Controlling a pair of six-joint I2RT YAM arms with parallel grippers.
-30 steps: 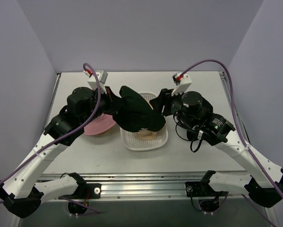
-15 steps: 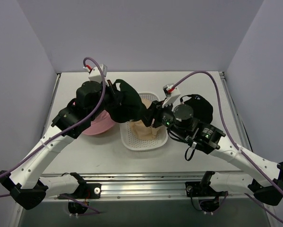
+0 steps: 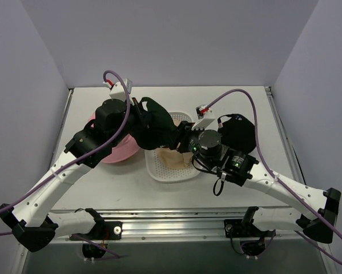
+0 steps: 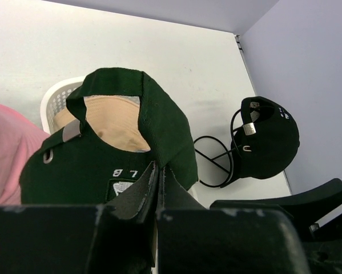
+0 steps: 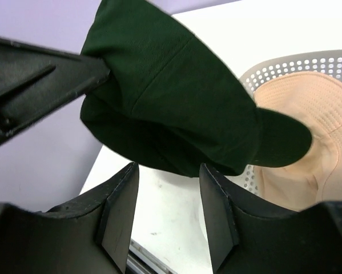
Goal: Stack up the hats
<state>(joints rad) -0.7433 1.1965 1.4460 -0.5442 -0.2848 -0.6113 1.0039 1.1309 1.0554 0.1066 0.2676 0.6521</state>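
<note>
**RIGHT ARM BROUGHT IN TO THE DARK GREEN HAT**

**Change.** Within the last second the right gripper [image 3: 181, 141] has shifted a little to the left near the middle of the table [image 3: 239, 177]. The black hat [image 3: 239, 131] now lies alone near the right edge, beside a wire loop [image 4: 213, 157], with no claw on it.

**Left gripper [image 4: 158, 171].** Clenched on the edge of the dark green hat [image 3: 153, 123], holding it raised over the white tray [image 3: 159, 174]. The hat has drawn back toward the left, uncovering more of the beige hat [image 3: 173, 160].

**Right gripper.** Jaws spread, nothing between them. In the wrist view its fingers sit just below the green hat.

**Other items.** The beige hat lies in the tray at mid-table. The pink hat [image 3: 122, 151] lies toward the left edge, partly under the left arm.

**Meaning for the task.** The right claw appears positioned to take a second hold on the green hat, probably to spread it before lowering onto the beige one. No hat is yet added to the stack; green, black and pink remain.
</note>
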